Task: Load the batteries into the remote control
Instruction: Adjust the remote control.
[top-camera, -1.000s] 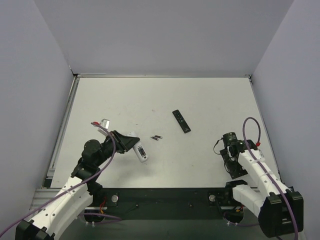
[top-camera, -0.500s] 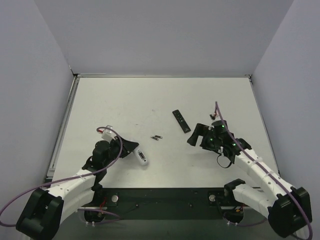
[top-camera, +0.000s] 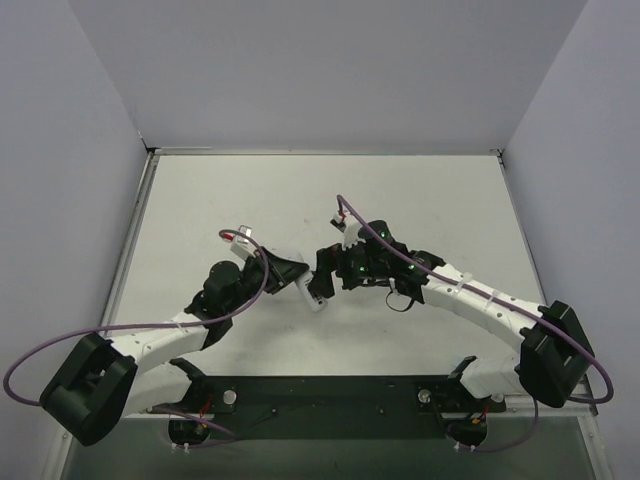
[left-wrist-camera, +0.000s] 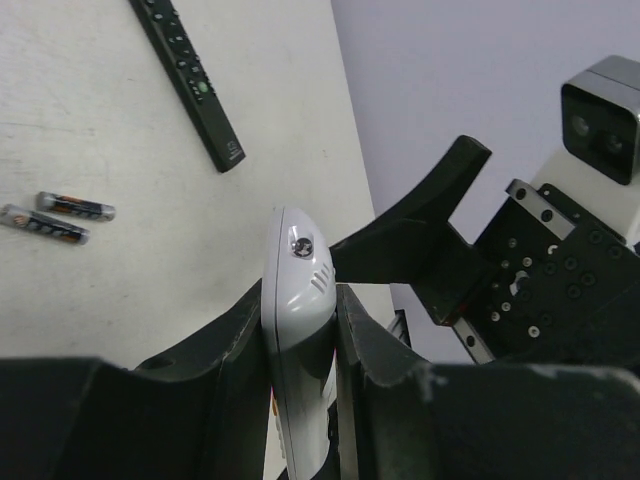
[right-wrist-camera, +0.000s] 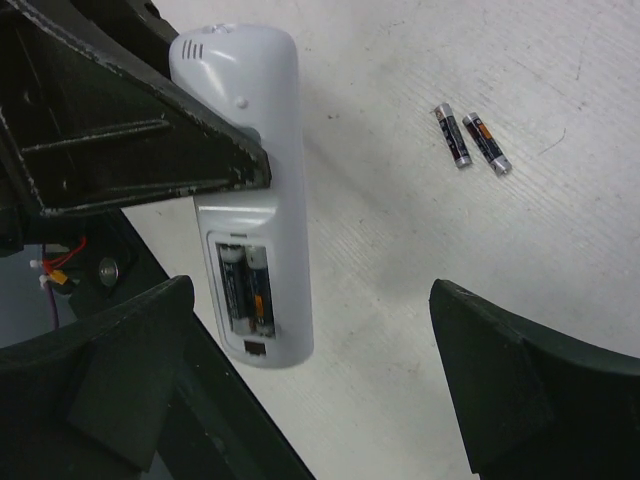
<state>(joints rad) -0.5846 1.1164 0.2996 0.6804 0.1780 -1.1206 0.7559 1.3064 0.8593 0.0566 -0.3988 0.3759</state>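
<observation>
The white remote control hangs above the table, with my left gripper shut on its sides. It is turned back-side to the right wrist camera. Its battery bay is uncovered, with two batteries lying in it. Two more batteries lie loose side by side on the table, also seen as batteries in the left wrist view. My right gripper stands wide open just above the remote's lower end, holding nothing. From above, the remote control sits between the left gripper and the right gripper.
A slim black remote lies on the table beyond the loose batteries. In the top view the right arm reaches across the middle and covers it. Grey walls ring the white table.
The right arm swung from the right side to the middle, up to the remote, and its jaws opened wider. The left arm carried the remote rightward and farther from its base.
</observation>
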